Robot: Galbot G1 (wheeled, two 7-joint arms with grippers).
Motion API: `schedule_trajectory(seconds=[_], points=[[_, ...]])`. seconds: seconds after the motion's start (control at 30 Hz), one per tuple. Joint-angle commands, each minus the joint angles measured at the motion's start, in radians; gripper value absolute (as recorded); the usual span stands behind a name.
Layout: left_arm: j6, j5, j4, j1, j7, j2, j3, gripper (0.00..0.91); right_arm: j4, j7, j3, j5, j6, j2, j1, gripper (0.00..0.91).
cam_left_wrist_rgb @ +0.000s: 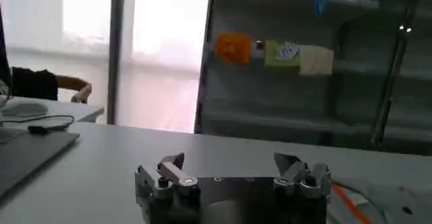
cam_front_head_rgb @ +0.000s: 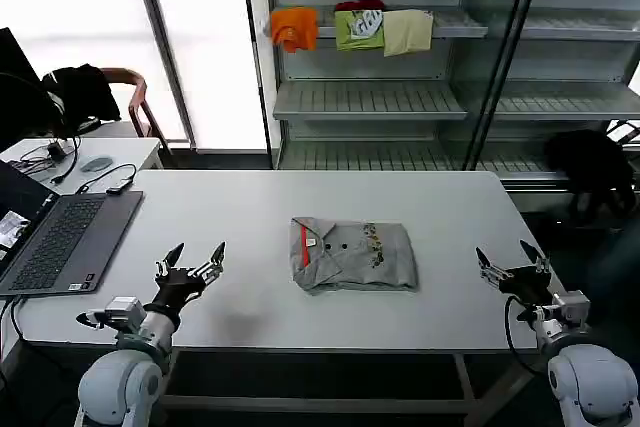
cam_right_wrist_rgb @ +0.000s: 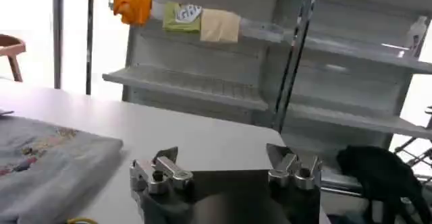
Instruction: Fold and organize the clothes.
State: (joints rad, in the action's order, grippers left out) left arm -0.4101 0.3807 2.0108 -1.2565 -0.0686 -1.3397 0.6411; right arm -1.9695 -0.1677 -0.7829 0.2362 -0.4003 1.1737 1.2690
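A folded grey shirt (cam_front_head_rgb: 352,254) lay at the middle of the white bench (cam_front_head_rgb: 240,217), its red collar strip facing left. The left pincer (cam_front_head_rgb: 193,259) and right pincer (cam_front_head_rgb: 508,256) hovered near the front corners, both spread wide and empty, well apart from the shirt.

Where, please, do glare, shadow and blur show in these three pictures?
Head view: the window behind the open grey laptop is blown out white; soft shadows lie beside the folded light grey shirt and the left gripper. Both wrist views: the near grippers look soft and the windows glare.

Shirt (cam_right_wrist_rgb: 47,171) cut off by frame edge; chest print illegible.
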Motion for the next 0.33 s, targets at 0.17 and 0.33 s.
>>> schedule_trajectory(seconds=[0.17,0.33], points=[[0.036,0.007,-0.024,-0.018,0.002,0.006,-0.026,0.907,0.034,-0.007,-0.008,0.056,0.048,-0.010,0.007,0.907],[0.040,0.007,-0.030,-0.015,0.002,0.005,-0.031,0.907,0.034,-0.008,0.006,0.054,0.047,-0.002,0.005,0.907]])
